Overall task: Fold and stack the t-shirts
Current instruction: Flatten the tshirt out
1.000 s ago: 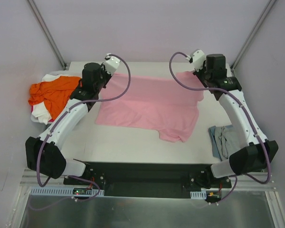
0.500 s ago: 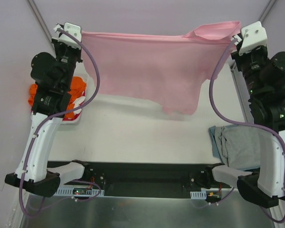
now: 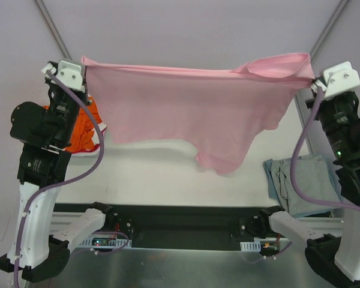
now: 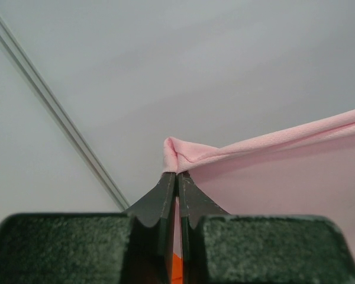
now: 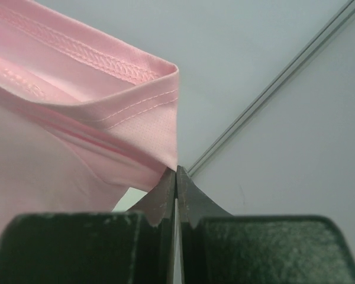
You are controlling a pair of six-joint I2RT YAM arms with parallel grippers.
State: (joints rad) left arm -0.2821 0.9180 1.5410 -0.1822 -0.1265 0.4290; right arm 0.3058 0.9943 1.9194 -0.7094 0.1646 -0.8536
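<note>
Top external view: the pink t-shirt (image 3: 192,114) hangs stretched in the air between the two raised arms, its lowest corner drooping toward the bench (image 3: 168,180). The left gripper (image 3: 82,62) is clamped on one top corner and the right gripper (image 3: 315,81) on the other, beside a hemmed opening. Both wrist views show the jaws pressed together on pink fabric. An orange t-shirt (image 3: 81,139) lies crumpled at the bench's left edge, a grey-blue t-shirt (image 3: 303,180) at its right.
</note>
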